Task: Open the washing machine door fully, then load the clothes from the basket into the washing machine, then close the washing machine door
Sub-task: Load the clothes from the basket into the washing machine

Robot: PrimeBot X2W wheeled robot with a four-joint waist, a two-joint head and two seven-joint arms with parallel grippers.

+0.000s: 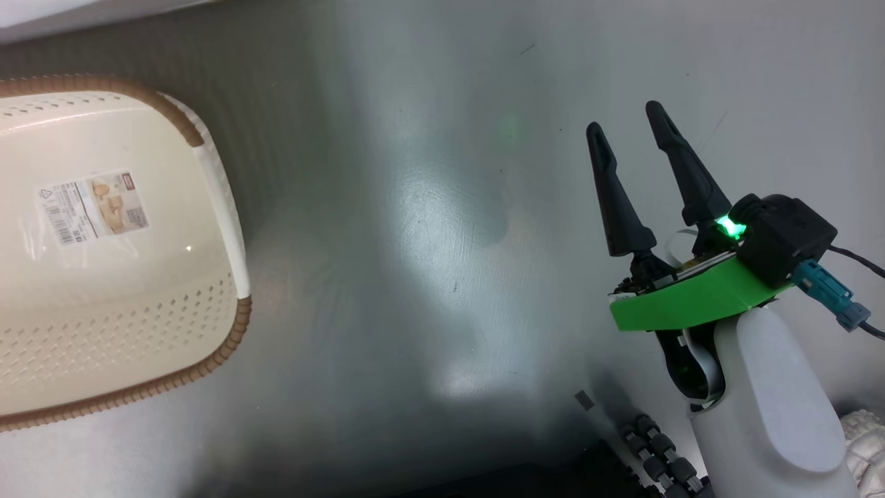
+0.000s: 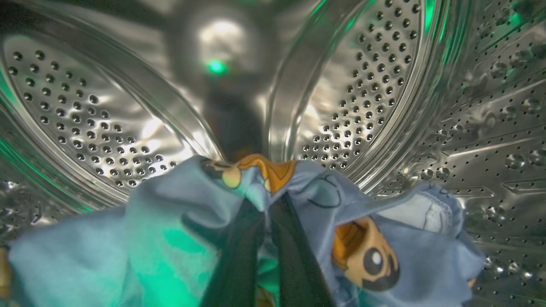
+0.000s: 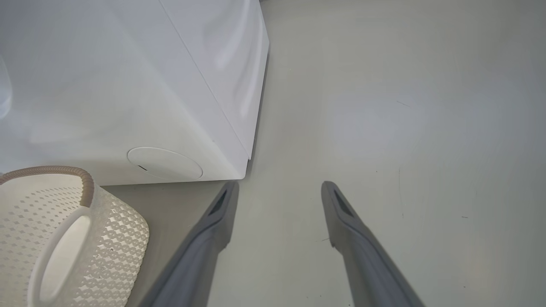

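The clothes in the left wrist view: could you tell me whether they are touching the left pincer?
Touching. The left wrist view shows the left pincer with both fingers pinched on a bunched fold of the clothes.

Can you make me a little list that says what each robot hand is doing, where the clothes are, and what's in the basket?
Left gripper: shut on the clothes
Clothes: blue with orange cartoons, inside the drum
Right gripper: open, holding nothing, over the floor
Basket: on the floor; the part in view holds no clothes, just a label
Washing machine: white, right beside the basket
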